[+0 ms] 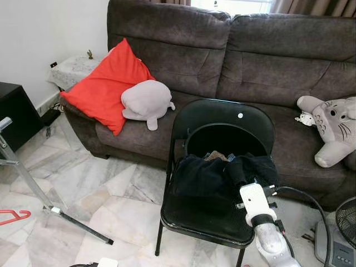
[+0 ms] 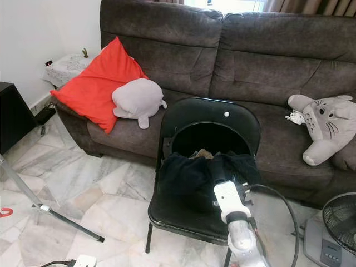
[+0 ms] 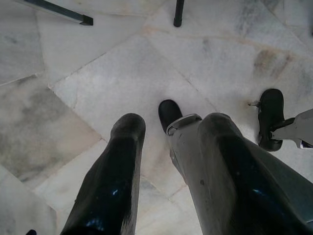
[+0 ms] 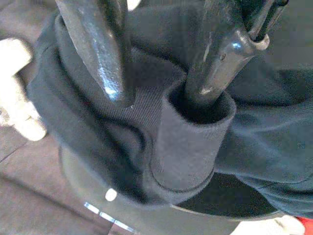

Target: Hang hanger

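Note:
A red hanger (image 1: pixel 14 216) hangs above the marble floor at the far left, beside the slanted metal leg of a stand (image 1: pixel 33 189). A dark navy garment (image 1: pixel 200 175) is heaped on the seat of a black folding chair (image 1: pixel 222 119). My right gripper (image 4: pixel 161 93) reaches into that garment from the front. It is open: one finger (image 4: pixel 210 63) sits inside a ribbed sleeve cuff (image 4: pixel 188 147) and the other finger (image 4: pixel 98 49) rests outside it on the cloth. My left gripper (image 3: pixel 171 127) hangs open over the floor, holding nothing.
Behind the chair stands a brown sofa (image 1: pixel 267 61) with a red cushion (image 1: pixel 108 83), a grey plush (image 1: pixel 146 101) and a second grey plush (image 1: pixel 334 130). A fan (image 1: pixel 339 233) stands at the lower right, a black cabinet (image 1: pixel 12 114) at the left.

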Robot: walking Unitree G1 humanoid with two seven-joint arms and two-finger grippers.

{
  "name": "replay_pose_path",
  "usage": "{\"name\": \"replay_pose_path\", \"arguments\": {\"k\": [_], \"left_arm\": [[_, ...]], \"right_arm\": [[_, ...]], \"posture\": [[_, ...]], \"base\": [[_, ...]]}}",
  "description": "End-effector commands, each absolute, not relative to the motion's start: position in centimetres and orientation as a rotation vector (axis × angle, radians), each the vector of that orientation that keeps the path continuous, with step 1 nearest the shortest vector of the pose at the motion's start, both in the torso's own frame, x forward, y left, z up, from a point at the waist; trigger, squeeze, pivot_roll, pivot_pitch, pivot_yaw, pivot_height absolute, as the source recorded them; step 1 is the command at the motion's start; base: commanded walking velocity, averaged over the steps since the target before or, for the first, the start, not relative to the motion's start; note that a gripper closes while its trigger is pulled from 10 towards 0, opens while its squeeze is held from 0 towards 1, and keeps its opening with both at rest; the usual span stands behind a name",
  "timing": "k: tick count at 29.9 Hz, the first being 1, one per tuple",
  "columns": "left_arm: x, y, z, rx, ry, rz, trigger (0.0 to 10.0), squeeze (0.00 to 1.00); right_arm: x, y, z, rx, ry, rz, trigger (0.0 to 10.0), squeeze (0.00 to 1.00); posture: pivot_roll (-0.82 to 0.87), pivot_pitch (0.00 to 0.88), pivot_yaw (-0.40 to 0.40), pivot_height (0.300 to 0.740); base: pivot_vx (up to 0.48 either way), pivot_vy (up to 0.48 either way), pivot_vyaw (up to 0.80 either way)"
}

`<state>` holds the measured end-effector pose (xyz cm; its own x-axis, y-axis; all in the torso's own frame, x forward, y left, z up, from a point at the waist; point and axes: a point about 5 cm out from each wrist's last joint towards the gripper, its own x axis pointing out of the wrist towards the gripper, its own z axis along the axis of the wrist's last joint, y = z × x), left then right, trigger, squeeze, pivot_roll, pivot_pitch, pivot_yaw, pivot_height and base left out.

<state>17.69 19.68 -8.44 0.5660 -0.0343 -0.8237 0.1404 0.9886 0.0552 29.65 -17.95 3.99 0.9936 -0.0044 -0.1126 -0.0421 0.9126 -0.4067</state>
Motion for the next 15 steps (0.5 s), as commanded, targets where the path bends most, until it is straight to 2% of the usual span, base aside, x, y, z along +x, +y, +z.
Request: {"name": "replay_pose_path", "arguments": {"k": [1, 15], "left_arm": [[17.2, 19.9, -8.6, 0.131, 0.979, -0.108, 10.0, 0.0], [17.2, 19.9, -8.6, 0.132, 0.978, -0.109, 10.0, 0.0]], "right_arm": [[29.7, -17.9, 4.3, -0.379, 0.112, 0.015, 10.0, 0.0], [29.8, -19.0, 4.5, -0.365, 0.118, -0.045, 10.0, 0.0]], "posture": [[0.02, 0.054, 0.014, 0.74], [0.02, 0.056, 0.013, 0.74]], "base": [[0.0, 0.0, 0.0], [0.0, 0.0, 0.0]]}}
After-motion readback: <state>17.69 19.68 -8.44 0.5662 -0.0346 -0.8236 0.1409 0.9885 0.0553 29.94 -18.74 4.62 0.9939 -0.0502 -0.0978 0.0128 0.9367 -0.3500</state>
